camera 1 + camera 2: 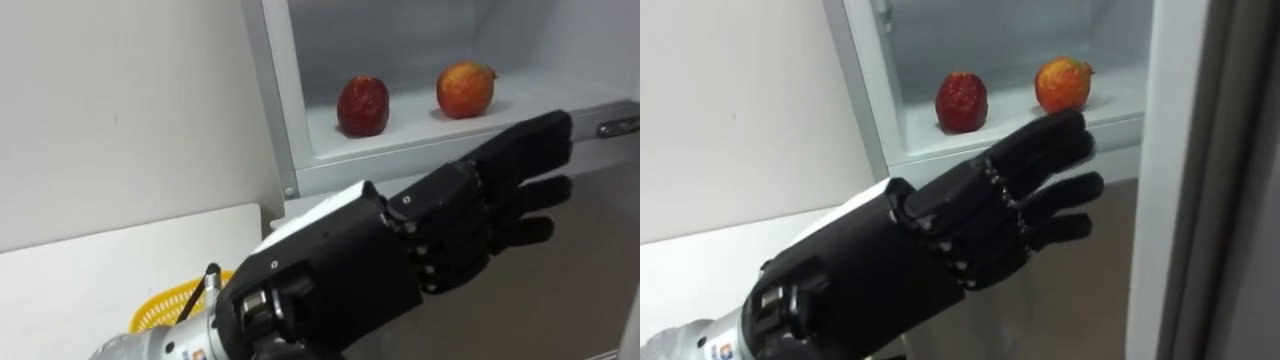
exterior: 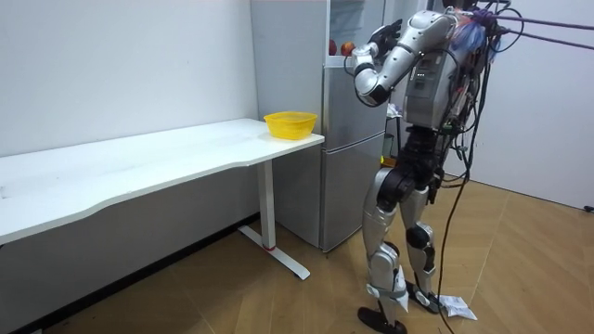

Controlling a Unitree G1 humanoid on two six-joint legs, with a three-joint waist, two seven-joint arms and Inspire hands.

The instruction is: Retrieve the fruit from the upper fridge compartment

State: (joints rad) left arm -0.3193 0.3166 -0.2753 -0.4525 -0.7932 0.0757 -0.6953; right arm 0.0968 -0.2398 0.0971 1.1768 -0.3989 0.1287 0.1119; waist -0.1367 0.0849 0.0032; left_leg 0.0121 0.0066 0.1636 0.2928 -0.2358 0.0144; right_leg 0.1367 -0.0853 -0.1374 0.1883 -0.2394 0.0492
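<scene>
Plainly nothing is in hand yet: the left hand [image 1: 420, 240] is raised before the open upper compartment of the fridge [image 2: 348, 158], its fingers [image 1: 520, 150] straight, close together and empty, pointing right across the fridge's front. On that shelf sit the task's candidates, a dark red fruit [image 1: 363, 105] and, to its right and apart from it, an orange-red fruit [image 1: 465, 89]. Both are upright and untouched, and the task does not say which is wanted. The hand appears short of the shelf's front edge and rather low against it, so a straight reach may drive the hand into the lip instead of over it. Both fruits are round and would probably roll. Flat, unspread fingers arriving from the front would likely shove one deeper in, or knock it sideways into its neighbour, rather than close round it. A fruit nudged forward could drop off the edge to the floor, since the yellow basket [image 2: 290, 123] on the bench [image 2: 139, 162] stands off to the side, not beneath. Spreading the fingers before contact would lessen that risk.
</scene>
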